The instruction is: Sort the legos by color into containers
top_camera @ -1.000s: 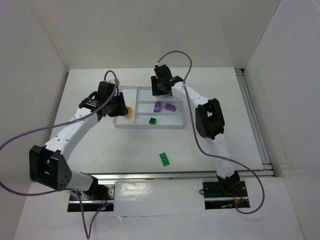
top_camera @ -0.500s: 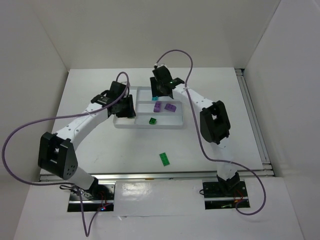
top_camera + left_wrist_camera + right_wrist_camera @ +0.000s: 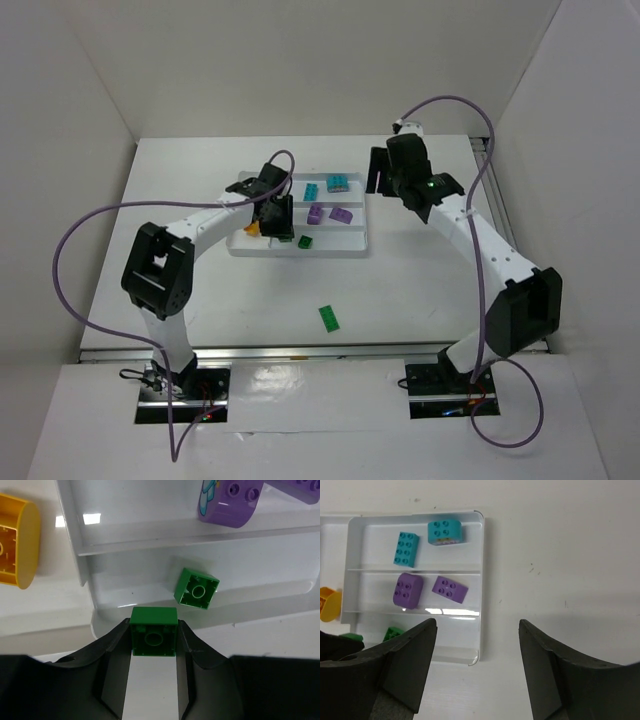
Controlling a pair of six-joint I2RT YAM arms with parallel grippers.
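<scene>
Although the left gripper [image 3: 153, 640] was pinching a green brick [image 3: 154, 616] over the tray just inside its near rim, beside the second green brick [image 3: 196, 588] lying in the nearest long section, a release from there could have tipped it outward onto the table [image 3: 200, 300] or bounced it off its twin. With the right gripper [image 3: 476, 630] spread and empty beside the tray, the stray green brick [image 3: 328, 317] well in front risked being forgotten.
</scene>
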